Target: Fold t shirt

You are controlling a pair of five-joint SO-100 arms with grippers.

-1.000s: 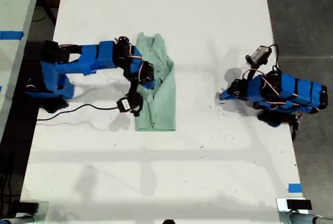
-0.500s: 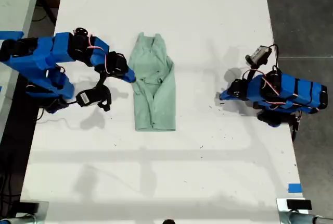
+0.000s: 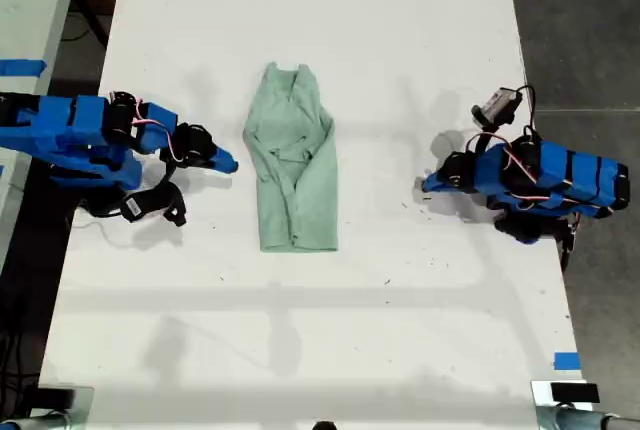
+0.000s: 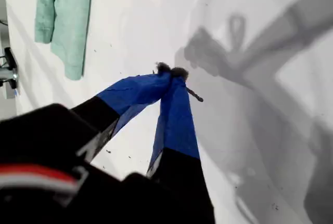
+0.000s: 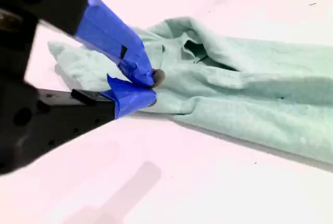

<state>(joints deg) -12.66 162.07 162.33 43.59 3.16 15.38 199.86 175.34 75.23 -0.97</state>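
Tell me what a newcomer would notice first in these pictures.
The mint t shirt lies in a narrow, wrinkled strip mid-way across the white table, collar toward the exterior view's top. Two blue arms flank it. My second tool sits just off the shirt's edge on the exterior view's left, and my first tool is farther away on that view's right; both are shut and empty.

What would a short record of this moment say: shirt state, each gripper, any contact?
t shirt: folded into a narrow strip, lying flat on the table
my first gripper: shut, empty, far from the t shirt
my second gripper: shut, empty, beside the t shirt's long edge
contact: none, neither gripper touches the cloth
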